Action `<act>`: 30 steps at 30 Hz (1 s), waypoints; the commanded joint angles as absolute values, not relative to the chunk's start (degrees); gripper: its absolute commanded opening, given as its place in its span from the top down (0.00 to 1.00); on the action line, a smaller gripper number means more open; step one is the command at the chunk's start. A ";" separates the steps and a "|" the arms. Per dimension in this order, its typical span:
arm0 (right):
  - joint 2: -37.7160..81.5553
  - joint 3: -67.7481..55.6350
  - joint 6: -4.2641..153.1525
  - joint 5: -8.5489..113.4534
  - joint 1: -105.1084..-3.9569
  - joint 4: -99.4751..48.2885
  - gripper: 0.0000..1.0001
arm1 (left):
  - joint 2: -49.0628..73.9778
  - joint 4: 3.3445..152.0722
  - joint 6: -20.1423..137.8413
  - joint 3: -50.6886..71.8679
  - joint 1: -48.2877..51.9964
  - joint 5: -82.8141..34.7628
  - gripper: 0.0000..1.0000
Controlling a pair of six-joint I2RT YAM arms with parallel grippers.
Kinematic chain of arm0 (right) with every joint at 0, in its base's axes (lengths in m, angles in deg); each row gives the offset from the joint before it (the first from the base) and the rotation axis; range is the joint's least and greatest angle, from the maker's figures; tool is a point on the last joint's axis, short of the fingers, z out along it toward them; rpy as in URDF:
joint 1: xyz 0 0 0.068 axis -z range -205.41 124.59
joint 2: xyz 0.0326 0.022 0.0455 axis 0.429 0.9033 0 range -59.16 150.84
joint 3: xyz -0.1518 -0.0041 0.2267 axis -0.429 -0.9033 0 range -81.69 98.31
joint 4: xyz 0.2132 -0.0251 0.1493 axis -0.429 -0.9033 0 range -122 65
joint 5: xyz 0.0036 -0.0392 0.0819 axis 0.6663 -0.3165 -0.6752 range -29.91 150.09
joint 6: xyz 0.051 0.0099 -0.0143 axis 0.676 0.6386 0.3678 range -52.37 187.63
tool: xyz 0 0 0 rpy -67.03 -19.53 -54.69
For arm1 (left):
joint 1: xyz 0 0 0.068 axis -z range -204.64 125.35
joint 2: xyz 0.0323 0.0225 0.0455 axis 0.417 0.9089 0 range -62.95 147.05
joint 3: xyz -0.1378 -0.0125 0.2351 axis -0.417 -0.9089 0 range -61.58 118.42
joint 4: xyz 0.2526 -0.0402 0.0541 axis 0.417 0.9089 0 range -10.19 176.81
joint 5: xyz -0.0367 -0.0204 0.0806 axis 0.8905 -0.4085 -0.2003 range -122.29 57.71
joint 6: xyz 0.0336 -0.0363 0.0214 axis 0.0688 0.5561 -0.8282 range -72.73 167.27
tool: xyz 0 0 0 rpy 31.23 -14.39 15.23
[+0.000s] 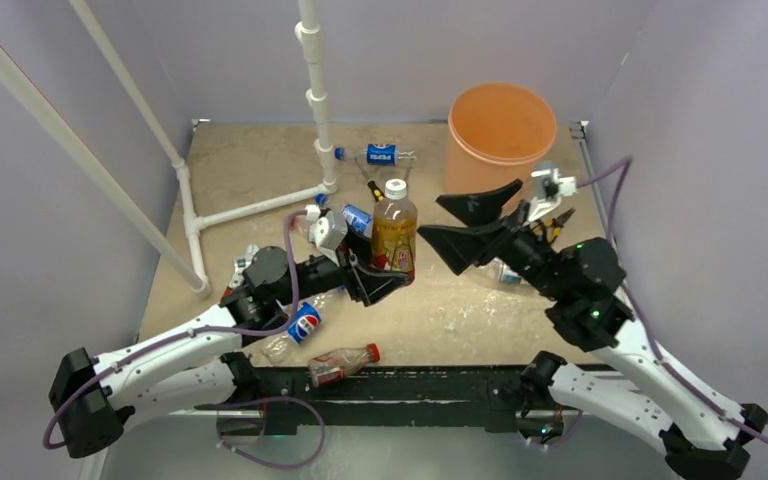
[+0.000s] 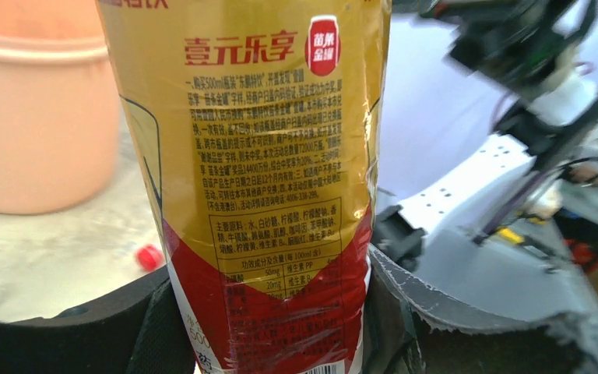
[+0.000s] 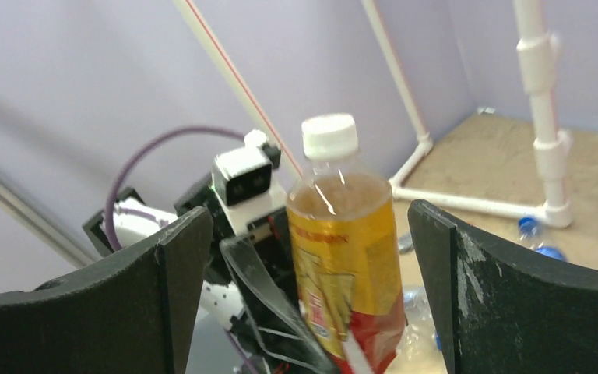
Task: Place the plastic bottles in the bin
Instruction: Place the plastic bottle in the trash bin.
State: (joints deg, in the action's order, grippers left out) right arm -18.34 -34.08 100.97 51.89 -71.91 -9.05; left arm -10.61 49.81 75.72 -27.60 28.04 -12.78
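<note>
The tea bottle (image 1: pixel 394 232) is held upright above the middle of the table (image 1: pixel 460 312). The left gripper (image 1: pixel 378 282) pinches it low on the label. The right gripper (image 1: pixel 452 224) faces it with its jaws spread wide, touching nothing.

To do this step well, I judge the left grip should firm up without crushing the thin wall and should keep the bottle upright, since it looks nearly full. The bin (image 1: pixel 472 160) sits at the far right corner and the right arm lies across the way, so that arm should back off before any carry.

The left wrist view shows the black fingers (image 2: pixel 124 331) pressed against both sides of the bottle's red band, plus a loose red cap (image 2: pixel 149 256) on the table before the bin (image 2: pixel 39 140). The top view hides that cap. The right wrist view shows its own fingers (image 3: pixel 163 288) well apart from the bottle (image 3: pixel 346 257). Only the top view shows other bottles (image 1: pixel 303 322) lying by the near edge.
</note>
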 commanded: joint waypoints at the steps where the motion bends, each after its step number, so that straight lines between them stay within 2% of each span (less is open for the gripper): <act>1: -16.63 -19.18 93.98 55.86 -71.99 -28.34 0.03 | -11.60 61.77 55.61 -21.54 28.71 -19.93 0.67; 6: -9.08 -6.92 90.50 57.94 -71.99 -38.47 0.12 | -10.19 66.89 41.78 -17.02 29.09 -26.67 0.77; 12: -0.72 -1.56 88.94 57.96 -71.99 -44.36 0.25 | -9.02 72.84 36.52 -13.94 30.23 -28.31 0.82; 20: 2.03 -0.89 88.64 58.77 -71.99 -43.58 0.36 | -9.42 76.02 36.14 -13.10 30.46 -29.47 0.87; 25: 1.35 -2.72 89.01 58.82 -71.99 -43.96 0.38 | -9.68 75.88 36.59 -13.56 30.55 -30.70 0.87; 30: -0.66 -4.88 89.59 59.89 -72.04 -44.32 0.51 | -9.54 75.20 37.02 -14.18 30.64 -30.72 0.87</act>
